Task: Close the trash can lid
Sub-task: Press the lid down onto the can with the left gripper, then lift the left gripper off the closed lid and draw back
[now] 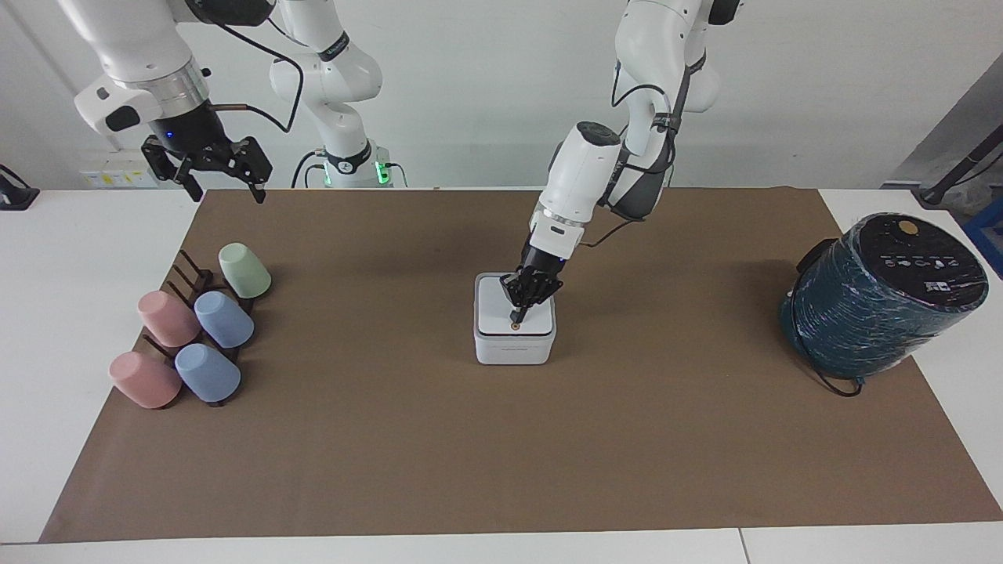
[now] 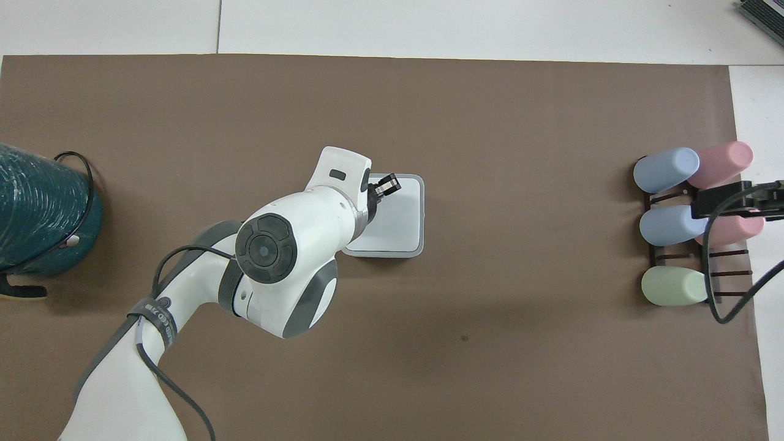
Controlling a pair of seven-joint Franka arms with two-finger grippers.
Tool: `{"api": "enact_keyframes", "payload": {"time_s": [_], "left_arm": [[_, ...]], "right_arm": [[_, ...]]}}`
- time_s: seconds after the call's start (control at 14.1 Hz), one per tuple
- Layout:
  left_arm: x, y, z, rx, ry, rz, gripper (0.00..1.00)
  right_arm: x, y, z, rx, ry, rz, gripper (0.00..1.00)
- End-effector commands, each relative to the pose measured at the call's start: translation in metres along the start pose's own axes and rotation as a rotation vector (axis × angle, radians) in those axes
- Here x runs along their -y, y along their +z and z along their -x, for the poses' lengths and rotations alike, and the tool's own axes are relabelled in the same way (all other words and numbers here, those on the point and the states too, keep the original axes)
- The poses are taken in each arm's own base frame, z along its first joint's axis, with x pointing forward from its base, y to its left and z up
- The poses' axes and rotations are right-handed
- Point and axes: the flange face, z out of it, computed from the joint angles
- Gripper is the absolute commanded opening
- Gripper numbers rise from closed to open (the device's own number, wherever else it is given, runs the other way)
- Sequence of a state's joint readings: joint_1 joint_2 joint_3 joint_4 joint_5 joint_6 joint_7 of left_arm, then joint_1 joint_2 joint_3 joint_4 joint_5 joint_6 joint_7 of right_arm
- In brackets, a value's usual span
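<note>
While under the left gripper, lid part-hidden.

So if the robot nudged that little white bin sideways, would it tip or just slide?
Probably slide. The trash can looks squat and square, sitting flat on the brown mat. It seems light plastic, so a low push should shift it easily. With the lid down, a high push might rock it.

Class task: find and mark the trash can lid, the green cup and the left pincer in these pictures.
lid [image 1: 495,301], facing view, bare white top surface.
green cup [image 1: 244,270], facing view, middle of its side.
left pincer [image 1: 517,317], facing view, shut fingertips pressing on the lid.
</note>
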State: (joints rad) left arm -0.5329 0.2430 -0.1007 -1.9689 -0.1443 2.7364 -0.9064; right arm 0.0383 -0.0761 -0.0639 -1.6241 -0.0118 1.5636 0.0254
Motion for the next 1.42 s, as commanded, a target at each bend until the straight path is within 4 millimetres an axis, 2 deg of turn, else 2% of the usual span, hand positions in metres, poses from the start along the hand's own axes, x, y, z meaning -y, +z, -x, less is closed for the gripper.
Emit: {"api": "enact_keyframes", "payload": {"time_s": [0.0, 0.35, 0.57, 0.85, 1.35], "left_arm": [[0.004, 0.008, -0.007, -0.004, -0.017, 0.007, 0.0], [0.012, 0.032, -0.004, -0.003, -0.02, 0.002, 0.0], [0.012, 0.035, -0.005, -0.011, -0.024, 0.011, 0.0], [-0.003, 0.027, -0.006, 0.001, -0.023, 0.013, 0.0], [-0.036, -0.022, -0.032, 0.092, -0.013, -0.091, 0.0]], "right_arm": [[0.001, -0.001, 0.007, 0.008, 0.009, -0.007, 1.0], [0.001, -0.001, 0.007, 0.007, 0.009, -0.007, 1.0], [0.001, -0.001, 0.007, 0.007, 0.01, -0.007, 1.0], [0.001, -0.001, 0.007, 0.007, 0.009, -0.007, 1.0], [0.001, -0.001, 0.007, 0.007, 0.01, -0.007, 1.0]]}}
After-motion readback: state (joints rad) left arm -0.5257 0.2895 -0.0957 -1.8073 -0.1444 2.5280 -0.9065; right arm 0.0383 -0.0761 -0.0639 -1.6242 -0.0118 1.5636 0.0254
